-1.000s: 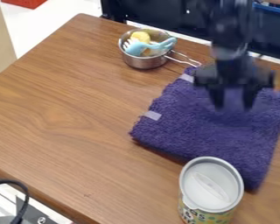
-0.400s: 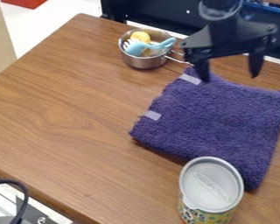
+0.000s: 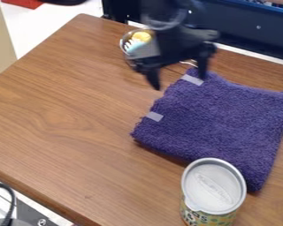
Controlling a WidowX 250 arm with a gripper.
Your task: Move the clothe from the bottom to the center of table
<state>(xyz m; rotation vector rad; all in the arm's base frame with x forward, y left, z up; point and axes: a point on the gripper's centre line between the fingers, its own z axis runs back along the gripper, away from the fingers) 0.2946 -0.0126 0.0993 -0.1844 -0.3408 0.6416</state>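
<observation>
The purple cloth [image 3: 218, 126] lies flat, roughly square, fuzzy, with two pale tabs; the gripper's [image 3: 180, 84] fingers are spread.

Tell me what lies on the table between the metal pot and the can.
In the camera view, the purple cloth lies between the metal pot and the can, its upper corner toward the pot.

We count one table [image 3: 67, 114]. On it, one purple cloth [image 3: 218, 119] at right, two pale tags [image 3: 154, 116] along cloth's left edge, one can [image 3: 212, 190] near right, one metal pan [image 3: 124, 47] at far side. In pan, partly hidden, we make out one yellow item [image 3: 141, 36], one light-blue piece [image 3: 134, 46].
</observation>
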